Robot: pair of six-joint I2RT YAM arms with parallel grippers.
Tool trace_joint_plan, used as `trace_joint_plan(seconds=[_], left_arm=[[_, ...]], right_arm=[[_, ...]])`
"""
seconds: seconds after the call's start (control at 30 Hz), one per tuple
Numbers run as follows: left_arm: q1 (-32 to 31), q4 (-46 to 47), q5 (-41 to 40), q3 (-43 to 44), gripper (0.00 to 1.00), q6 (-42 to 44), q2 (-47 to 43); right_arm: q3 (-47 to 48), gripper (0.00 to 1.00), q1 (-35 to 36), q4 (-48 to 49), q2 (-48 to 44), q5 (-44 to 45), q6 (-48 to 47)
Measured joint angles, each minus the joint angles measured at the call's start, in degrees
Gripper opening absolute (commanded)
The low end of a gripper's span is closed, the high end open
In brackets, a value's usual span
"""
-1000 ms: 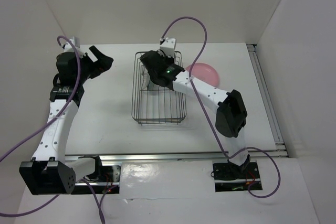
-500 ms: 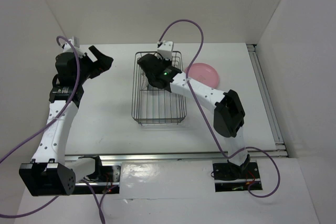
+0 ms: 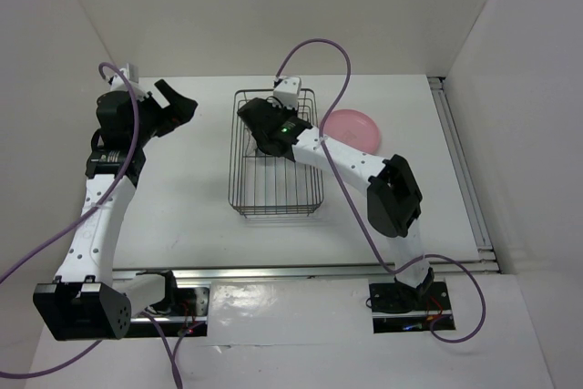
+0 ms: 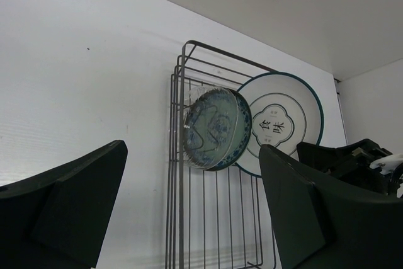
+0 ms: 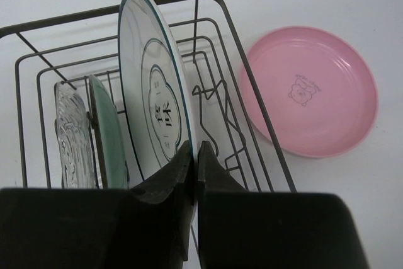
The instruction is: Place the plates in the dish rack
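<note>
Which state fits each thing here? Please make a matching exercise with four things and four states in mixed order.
Things:
1. pink plate
2. ringed plate
3. blue plate
4. left gripper

States:
A. open, holding nothing
B. flat on the table, beside the rack
C. upright in the rack, pinched by the right gripper
D. upright in the rack, touched by no gripper

Pairs: 1-B, 2-C, 3-D, 4-A

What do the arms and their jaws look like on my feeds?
Both the left arm and right arm have white links with black joint housings and black bases. A purple cable loops off each. The right arm's wrist shows a green light. The jaws are matte black and wedge-shaped.
</note>
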Motion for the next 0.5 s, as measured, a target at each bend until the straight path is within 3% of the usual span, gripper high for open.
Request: trace_joint_plan(seconds=[0.17,0.5], left_arm=[[0.0,0.0,0.0,0.0,1.0,0.0,0.0],[0.0,0.0,0.2,0.0,1.0,0.0,-0.5]], right_arm=[[0.0,0.19,0.0,0.2,0.1,-0.4,0.4],[0.0,0.19,0.1,1.1,2.6,-1.8,0.2]])
